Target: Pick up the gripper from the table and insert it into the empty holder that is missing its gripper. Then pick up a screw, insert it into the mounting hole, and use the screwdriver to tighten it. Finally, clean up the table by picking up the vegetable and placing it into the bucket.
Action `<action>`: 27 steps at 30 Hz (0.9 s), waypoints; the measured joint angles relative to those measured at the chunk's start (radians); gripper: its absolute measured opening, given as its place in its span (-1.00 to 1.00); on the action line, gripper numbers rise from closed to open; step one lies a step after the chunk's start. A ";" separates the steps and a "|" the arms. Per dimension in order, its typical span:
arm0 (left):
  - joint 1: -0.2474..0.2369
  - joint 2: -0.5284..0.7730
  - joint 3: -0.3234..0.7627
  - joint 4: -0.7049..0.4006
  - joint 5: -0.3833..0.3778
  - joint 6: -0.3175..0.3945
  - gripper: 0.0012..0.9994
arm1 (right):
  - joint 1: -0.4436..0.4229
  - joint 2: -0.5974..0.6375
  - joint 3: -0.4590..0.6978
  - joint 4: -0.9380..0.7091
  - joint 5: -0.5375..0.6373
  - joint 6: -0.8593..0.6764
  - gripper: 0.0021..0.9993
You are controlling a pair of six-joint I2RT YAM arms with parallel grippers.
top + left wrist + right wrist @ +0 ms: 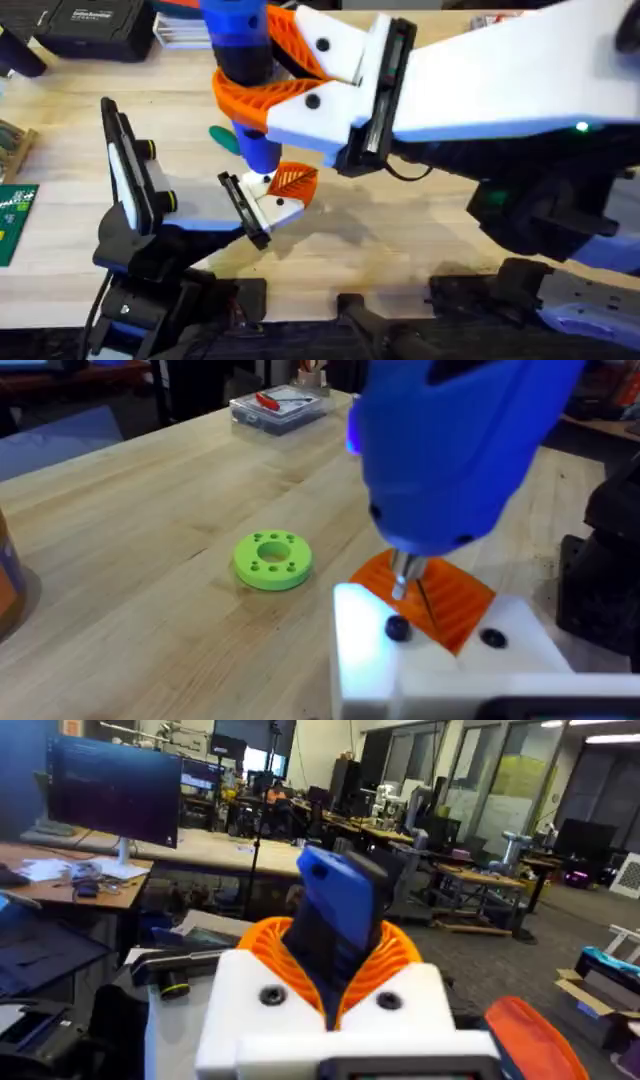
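Your right gripper (262, 80) reaches in from the right in the overhead view, white with orange ribbed pads (262, 97), and its fingers are clamped on the blue screwdriver (243, 50). The screwdriver sits squarely between the two pads, its body gripped on both sides. From your right wrist view the same blue body (335, 915) rises out of the cleft between the orange pads (385, 965).

The screwdriver's long axis is close to upright, its thin metal tip (402, 575) pointing down. The tip comes down onto the white holder (375, 645), just beside the orange gripper (450, 600) already seated in it. A small dark round spot, the mounting hole (397, 628) or a screw in it, lies just below the tip; you cannot tell whether the tip touches it.

Your left arm comes from the lower left of the overhead view. The holder (265, 208) with its orange gripper (293, 181) sits at that arm's end, so you cannot tell the state of your left gripper's fingers.

All this stands over a pale wooden table (130, 540). A lime-green disc with holes (272, 560) lies near the holder. Farther off a clear plastic box (278, 408) rests near the table's far edge. A black case (95, 28) lies at the far left, and behind it all a room of desks and monitors
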 joint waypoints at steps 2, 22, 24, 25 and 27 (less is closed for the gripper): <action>0.000 0.000 0.000 0.000 0.000 0.000 -0.99 | 0.000 0.010 0.000 0.000 0.000 0.000 -0.94; 0.000 0.000 0.000 0.000 0.000 0.000 -0.99 | 0.000 0.032 0.000 0.014 0.000 0.027 -0.94; 0.000 0.000 0.000 0.000 0.000 0.000 -0.99 | 0.000 0.032 0.000 0.018 0.000 0.027 -0.94; 0.000 0.000 0.000 0.000 0.000 0.000 -0.99 | 0.000 0.032 0.000 0.022 0.000 0.027 -0.94; 0.000 0.000 0.000 0.000 0.000 0.000 -0.99 | 0.000 0.032 0.000 0.032 0.000 0.027 -0.94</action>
